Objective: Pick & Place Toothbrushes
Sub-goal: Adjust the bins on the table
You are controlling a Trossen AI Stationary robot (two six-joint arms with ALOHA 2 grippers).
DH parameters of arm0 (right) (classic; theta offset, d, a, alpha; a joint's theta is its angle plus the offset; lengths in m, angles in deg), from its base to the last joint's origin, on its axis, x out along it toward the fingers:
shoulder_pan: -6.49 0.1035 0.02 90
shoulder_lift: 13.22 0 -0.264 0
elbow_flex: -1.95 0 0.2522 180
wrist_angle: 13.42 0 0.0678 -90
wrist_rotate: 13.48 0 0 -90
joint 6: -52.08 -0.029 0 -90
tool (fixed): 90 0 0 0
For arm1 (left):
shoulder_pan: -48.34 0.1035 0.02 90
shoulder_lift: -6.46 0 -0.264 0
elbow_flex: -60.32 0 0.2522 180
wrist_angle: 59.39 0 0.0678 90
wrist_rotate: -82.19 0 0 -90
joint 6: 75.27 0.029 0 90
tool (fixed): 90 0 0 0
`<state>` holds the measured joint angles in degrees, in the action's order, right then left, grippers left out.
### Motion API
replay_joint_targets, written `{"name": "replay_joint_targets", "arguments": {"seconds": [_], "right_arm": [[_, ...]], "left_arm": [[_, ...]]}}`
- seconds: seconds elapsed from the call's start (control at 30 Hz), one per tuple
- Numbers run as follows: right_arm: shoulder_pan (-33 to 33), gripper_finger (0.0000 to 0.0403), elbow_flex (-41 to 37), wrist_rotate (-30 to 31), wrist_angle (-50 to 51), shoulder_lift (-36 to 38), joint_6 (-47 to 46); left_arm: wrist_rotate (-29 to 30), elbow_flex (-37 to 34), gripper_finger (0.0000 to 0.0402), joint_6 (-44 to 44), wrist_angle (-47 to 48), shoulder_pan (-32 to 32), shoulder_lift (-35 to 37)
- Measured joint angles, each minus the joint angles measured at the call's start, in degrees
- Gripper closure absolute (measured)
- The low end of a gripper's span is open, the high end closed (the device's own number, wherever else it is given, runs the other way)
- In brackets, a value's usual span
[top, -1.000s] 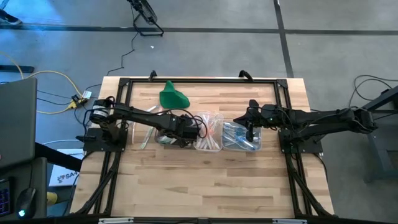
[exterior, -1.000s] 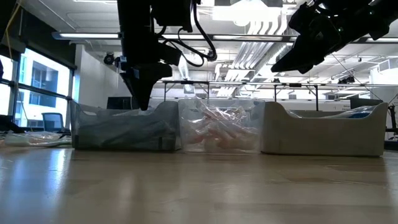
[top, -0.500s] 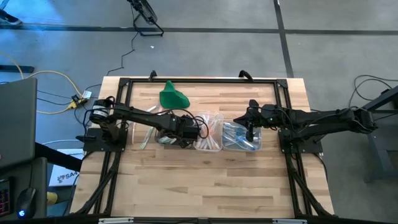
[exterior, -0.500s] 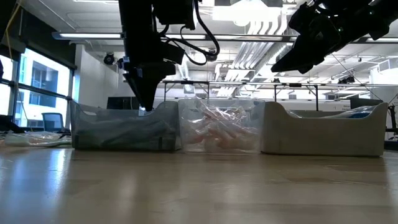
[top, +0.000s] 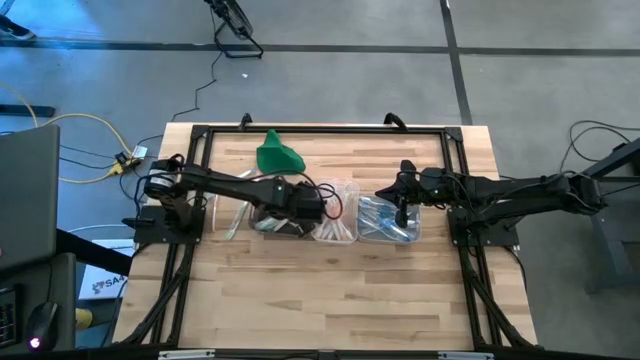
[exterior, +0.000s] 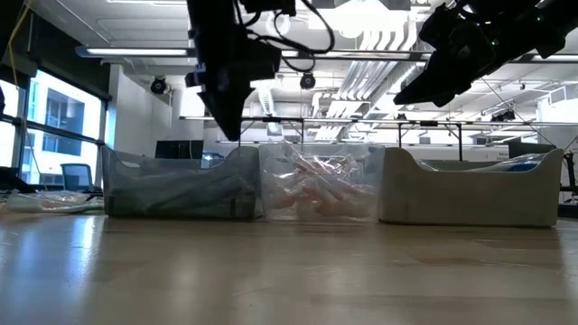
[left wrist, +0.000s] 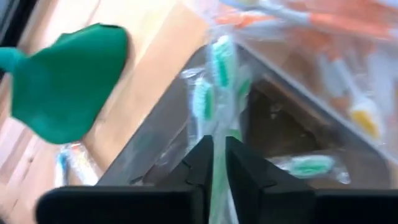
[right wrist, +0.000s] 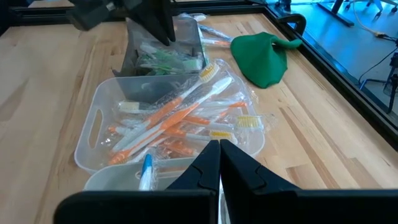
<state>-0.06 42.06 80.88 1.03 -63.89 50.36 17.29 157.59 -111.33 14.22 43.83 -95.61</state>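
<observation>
Farthest to the left of the middle tub (right wrist: 87,146), beyond the neighbouring tub, a few loose wrapped toothbrushes (top: 232,217) lie on the bare wood of the table (top: 330,290). The green cloth (top: 278,155) sits left of the middle tub too, but farther toward the back edge and apart from all the tubs. The left tub (exterior: 176,185) stands wall to wall with the middle tub on its left side and holds toothbrushes with green parts in clear wrappers. The left gripper (left wrist: 219,144) hangs above that tub, near the wall it shares with the middle tub, raised clear of the rim in the low view; its fingers (left wrist: 200,167) stand narrow, with only a slim gap, and a green toothbrush (left wrist: 214,87) in its wrapper shows through that gap, lying in the tub below. The middle tub itself is piled with orange toothbrushes (right wrist: 168,121), some poking over its rim. Just right of the middle tub stands the right tub (exterior: 470,194), with a blue toothbrush (right wrist: 146,169) showing in it. The right gripper (right wrist: 219,154) waits over the right tub, on the side toward the middle tub and well above its rim, its fingers pressed together with nothing between them
</observation>
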Motion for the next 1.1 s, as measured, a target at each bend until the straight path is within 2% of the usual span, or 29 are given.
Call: {"name": "replay_joint_targets", "arguments": {"seconds": [0.13, 0.23, 0.4, 0.57, 0.83, 1.1], "right_arm": [[0.0, 0.0399, 0.0, -0.8, 1.3, 0.0, -0.1], [0.0, 0.0399, 0.0, -2.2, 5.1, 0.1, -0.8], [0.2, 0.0399, 0.0, -0.2, 11.8, 0.3, -4.9], [0.2, 0.04, 0.0, 5.6, 17.8, 0.3, -9.2], [0.2, 0.04, 0.0, 7.7, 26.8, 0.4, -16.5], [0.2, 0.04, 0.0, 7.5, 33.7, 0.4, -24.4]], "left_arm": [[-5.9, 1.0, 0.0396, 0.9, -0.2, 0.0, 0.0], [-12.8, 1.0, 0.0397, 0.2, -0.4, 0.0, -0.1], [-18.0, 0.9, 0.04, -0.8, -2.9, 0.0, -1.2], [-16.9, 0.7, 0.0401, -1.9, -6.7, 0.0, -1.1], [-16.7, -4.2, 0.0401, -6.5, -8.9, 0.0, -1.1], [-18.0, -6.3, 0.0401, -5.5, -17.7, 0.0, -1.1]]}}
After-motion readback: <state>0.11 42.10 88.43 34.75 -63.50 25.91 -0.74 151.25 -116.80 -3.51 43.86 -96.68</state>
